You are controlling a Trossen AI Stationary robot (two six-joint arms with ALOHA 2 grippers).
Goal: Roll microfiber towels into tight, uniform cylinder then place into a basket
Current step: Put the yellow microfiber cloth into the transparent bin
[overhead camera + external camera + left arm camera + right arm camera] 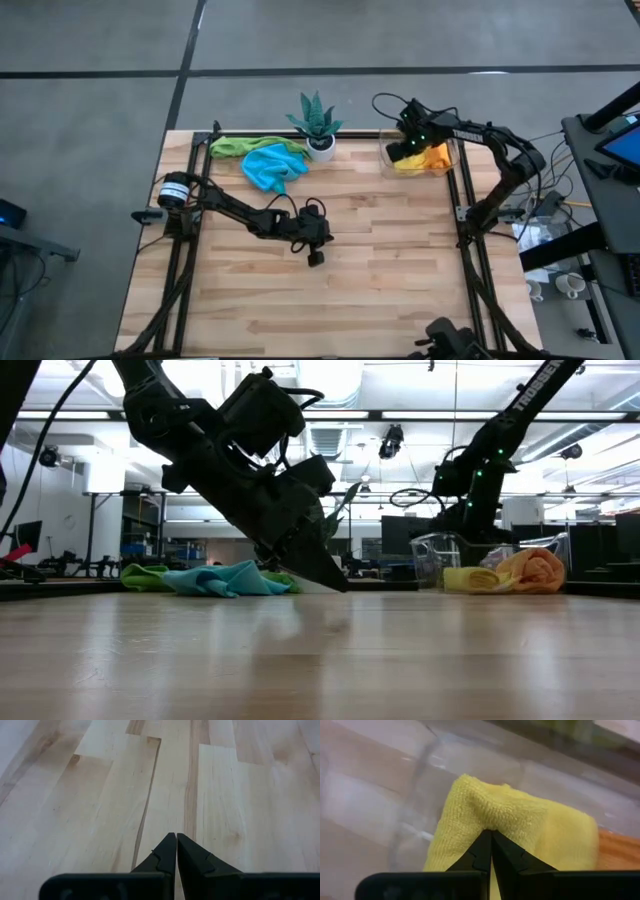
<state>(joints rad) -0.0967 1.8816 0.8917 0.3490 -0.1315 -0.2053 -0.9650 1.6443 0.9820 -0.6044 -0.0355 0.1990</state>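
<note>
At table's 1 o'clock corner, clear basket (385,155) holds yellow towel (520,825), fuzzy, rolled, beside orange towel (535,570); right gripper (491,836) fingers pressed together, tips touching yellow, partly hiding it; blue towel (272,167), green towel (235,146) crumpled at 11 o'clock; left gripper (176,838) pinched closed, empty, mid-table

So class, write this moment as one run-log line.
left gripper: shut, over bare table | right gripper: shut, at yellow towel in basket | blue towel, green towel: unrolled

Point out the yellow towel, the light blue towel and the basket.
yellow towel (520,827), right wrist view, its fuzzy top.
light blue towel (272,167), high view, its crumpled middle.
basket (432,550), low view, its clear left wall.
</note>
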